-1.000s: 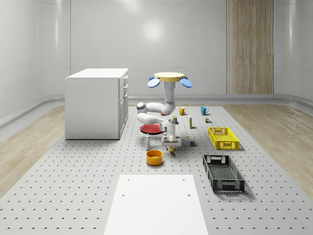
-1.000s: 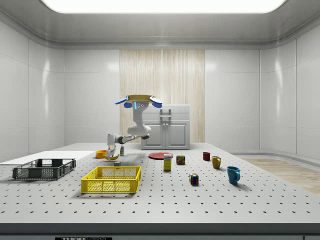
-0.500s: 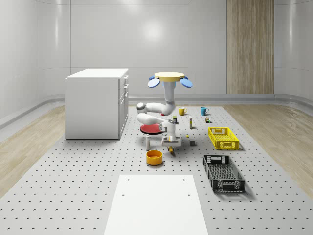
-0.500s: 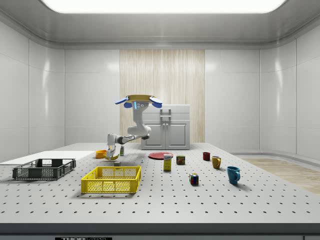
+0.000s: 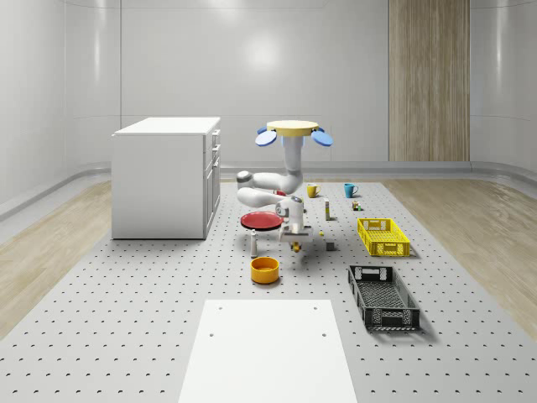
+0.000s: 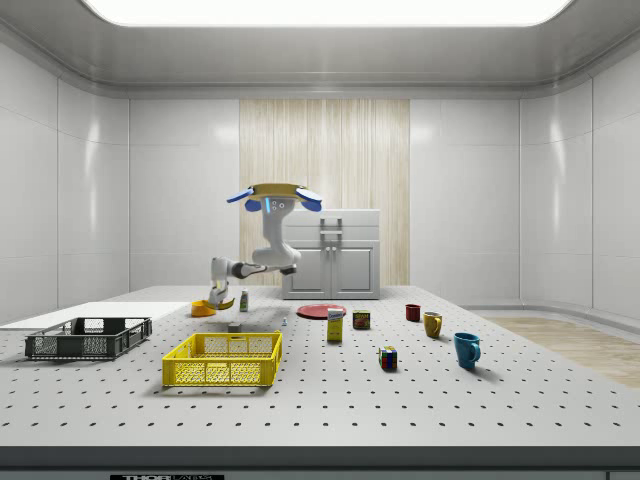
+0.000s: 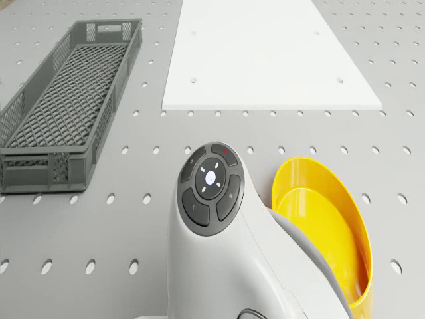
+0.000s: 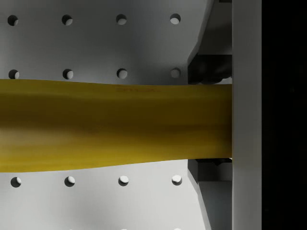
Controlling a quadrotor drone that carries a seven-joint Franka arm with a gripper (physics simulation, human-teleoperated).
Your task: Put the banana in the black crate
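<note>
The banana (image 8: 115,125) lies crosswise in the wrist view, its long axis level and running straight across the gripper's line of sight, with the perforated table (image 8: 96,43) showing above and below it. One end of it passes between the dark finger pads (image 8: 211,69), which close against its two sides, so the gripper (image 5: 296,244) is clamped on the fruit and carries it clear of the table. In the whole-scene view the banana shows as a small yellow piece under the fingers, probably tilted a little, though that is hard to judge from there.

The arm (image 5: 268,200) hangs from the drone (image 5: 293,131), drops straight down, folds back at the elbow toward the whole-scene view's left, then comes forward and bends so that the wrist points down at the table. The drone hovers above the table, over the red plate (image 5: 260,220).

The gripper hangs just beside the orange bowl (image 5: 264,269), on the side toward the whole-scene view's right. The black crate (image 5: 383,296) stands well apart, farther toward that view's right and nearer the camera, with the yellow crate (image 5: 383,236) behind it. A white cabinet (image 5: 166,176) stands on the view's left.
</note>
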